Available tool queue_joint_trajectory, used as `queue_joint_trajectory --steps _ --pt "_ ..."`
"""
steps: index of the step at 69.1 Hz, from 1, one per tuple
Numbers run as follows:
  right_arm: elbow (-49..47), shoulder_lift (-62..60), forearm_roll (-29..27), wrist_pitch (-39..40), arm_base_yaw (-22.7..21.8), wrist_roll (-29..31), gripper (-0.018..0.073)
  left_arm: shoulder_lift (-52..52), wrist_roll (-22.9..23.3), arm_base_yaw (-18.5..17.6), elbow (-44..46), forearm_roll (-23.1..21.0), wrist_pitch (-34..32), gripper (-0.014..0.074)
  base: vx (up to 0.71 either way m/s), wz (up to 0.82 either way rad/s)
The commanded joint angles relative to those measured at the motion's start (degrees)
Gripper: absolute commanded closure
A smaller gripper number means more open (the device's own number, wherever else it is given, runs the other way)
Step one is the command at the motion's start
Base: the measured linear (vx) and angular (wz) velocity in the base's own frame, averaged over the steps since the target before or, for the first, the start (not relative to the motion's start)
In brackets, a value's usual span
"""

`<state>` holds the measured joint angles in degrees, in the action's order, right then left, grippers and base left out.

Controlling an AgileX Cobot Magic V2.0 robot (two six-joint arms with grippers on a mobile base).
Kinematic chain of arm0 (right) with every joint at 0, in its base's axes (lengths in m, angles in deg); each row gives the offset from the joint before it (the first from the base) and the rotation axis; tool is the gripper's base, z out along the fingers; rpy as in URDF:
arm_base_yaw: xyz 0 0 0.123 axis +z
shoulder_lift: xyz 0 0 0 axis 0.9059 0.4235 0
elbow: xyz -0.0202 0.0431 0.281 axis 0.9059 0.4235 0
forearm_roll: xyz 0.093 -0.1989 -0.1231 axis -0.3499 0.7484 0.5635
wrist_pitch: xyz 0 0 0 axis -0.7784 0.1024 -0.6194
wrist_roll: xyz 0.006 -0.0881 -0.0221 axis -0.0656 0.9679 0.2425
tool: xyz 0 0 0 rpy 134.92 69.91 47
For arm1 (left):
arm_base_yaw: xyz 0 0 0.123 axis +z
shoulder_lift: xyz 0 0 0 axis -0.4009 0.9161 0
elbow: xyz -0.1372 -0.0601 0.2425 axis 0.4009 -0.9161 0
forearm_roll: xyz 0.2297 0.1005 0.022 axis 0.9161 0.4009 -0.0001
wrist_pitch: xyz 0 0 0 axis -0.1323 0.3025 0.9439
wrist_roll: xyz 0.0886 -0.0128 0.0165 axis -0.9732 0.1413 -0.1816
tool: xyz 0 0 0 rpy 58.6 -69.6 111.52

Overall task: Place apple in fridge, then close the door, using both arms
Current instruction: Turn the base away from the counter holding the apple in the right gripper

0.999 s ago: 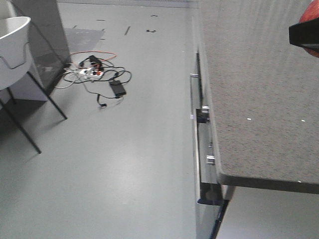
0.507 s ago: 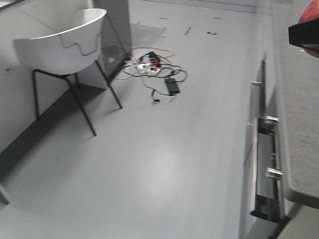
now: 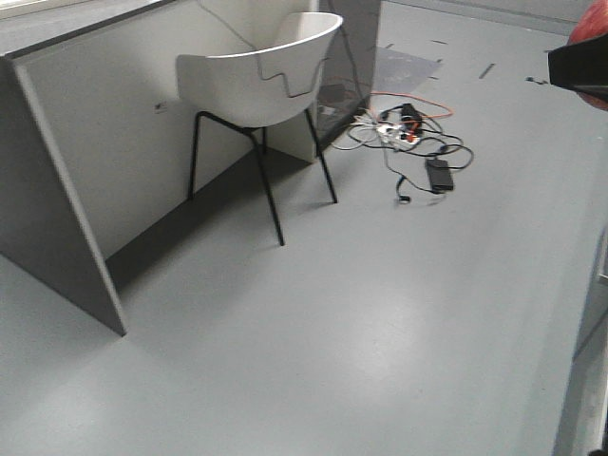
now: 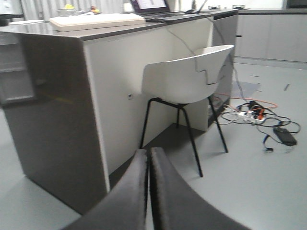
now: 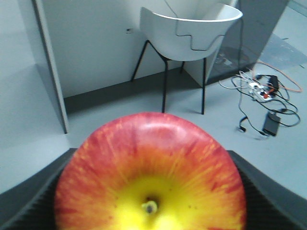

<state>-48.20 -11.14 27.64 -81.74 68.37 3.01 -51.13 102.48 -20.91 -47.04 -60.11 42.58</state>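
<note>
The red and yellow apple (image 5: 149,172) fills the right wrist view, stem dimple facing the camera. My right gripper (image 5: 149,196) is shut on it, with a dark finger (image 5: 29,203) on each side. In the front view the right gripper (image 3: 578,68) shows as a black block at the top right edge, with red apple skin (image 3: 591,27) behind it. My left gripper (image 4: 148,160) is shut and empty, fingers pressed together, held above the floor. The fridge and its door are out of view.
A white shell chair on black legs (image 3: 261,81) stands beside a grey counter island (image 3: 85,142); both also show in the left wrist view (image 4: 187,79). A power strip and tangled cables (image 3: 413,133) lie on the grey floor. A cabinet edge (image 3: 591,361) runs along the right.
The front view has swung left: the speckled countertop and drawer fronts at right slid out of frame, and the chair and the counter island came in. The apple stays in the right gripper.
</note>
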Motion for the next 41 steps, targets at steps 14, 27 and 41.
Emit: queue_joint_trajectory --steps 14,27,41 --pt "-1.7 -0.8 -1.0 4.4 0.0 -0.1 0.0483 -0.9 0.4 -0.1 -0.9 0.0 -4.0 0.0604 -0.02 0.35" --pt "-1.7 -0.8 -1.0 4.4 0.0 -0.1 0.0483 -0.9 0.4 -0.1 -0.9 0.0 -4.0 0.0604 -0.02 0.32" --pt "-1.7 -0.8 -1.0 4.4 0.0 -0.1 0.0483 -0.9 0.4 -0.1 -0.9 0.0 -4.0 0.0604 -0.02 0.31"
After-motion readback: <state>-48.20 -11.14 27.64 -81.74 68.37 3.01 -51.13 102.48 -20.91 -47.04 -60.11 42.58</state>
